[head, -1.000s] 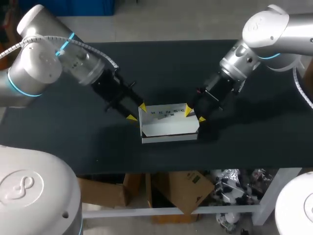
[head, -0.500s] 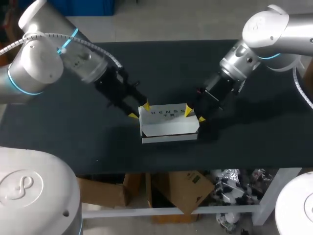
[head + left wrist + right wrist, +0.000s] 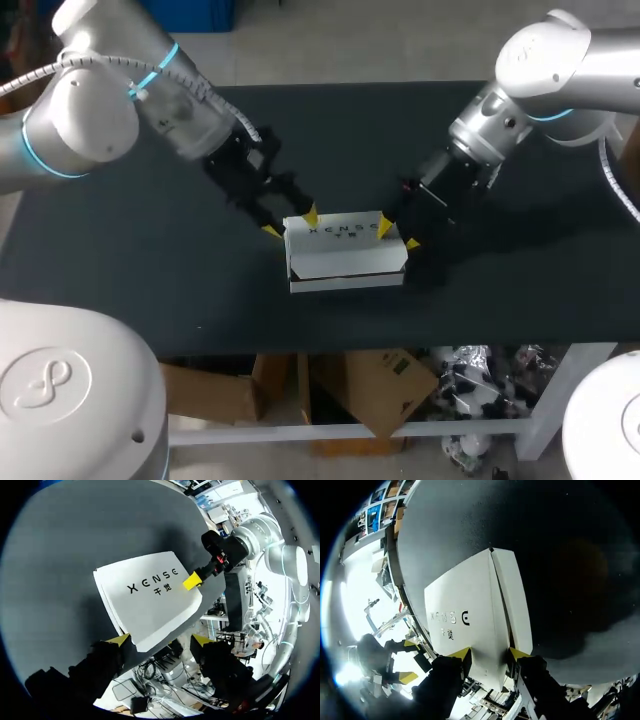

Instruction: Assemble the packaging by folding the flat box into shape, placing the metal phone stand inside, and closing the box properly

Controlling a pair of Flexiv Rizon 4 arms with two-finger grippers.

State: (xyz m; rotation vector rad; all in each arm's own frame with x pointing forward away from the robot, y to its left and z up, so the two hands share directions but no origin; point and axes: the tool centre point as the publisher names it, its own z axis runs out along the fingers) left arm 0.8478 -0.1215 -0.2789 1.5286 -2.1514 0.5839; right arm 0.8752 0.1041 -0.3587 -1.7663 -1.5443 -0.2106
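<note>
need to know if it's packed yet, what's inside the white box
Only the printed top and plain side panels of the white box show; they cover the inside, so its contents cannot be seen.

Right claw nearer the box (image 3: 345, 262)

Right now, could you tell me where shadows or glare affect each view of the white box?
Head view: the white box is evenly lit, with a shadow on the table at its right end. Left wrist view: glare washes out what lies past the table's edge, but the box reads clearly. Right wrist view: a dark shadow lies beside the box.
</note>
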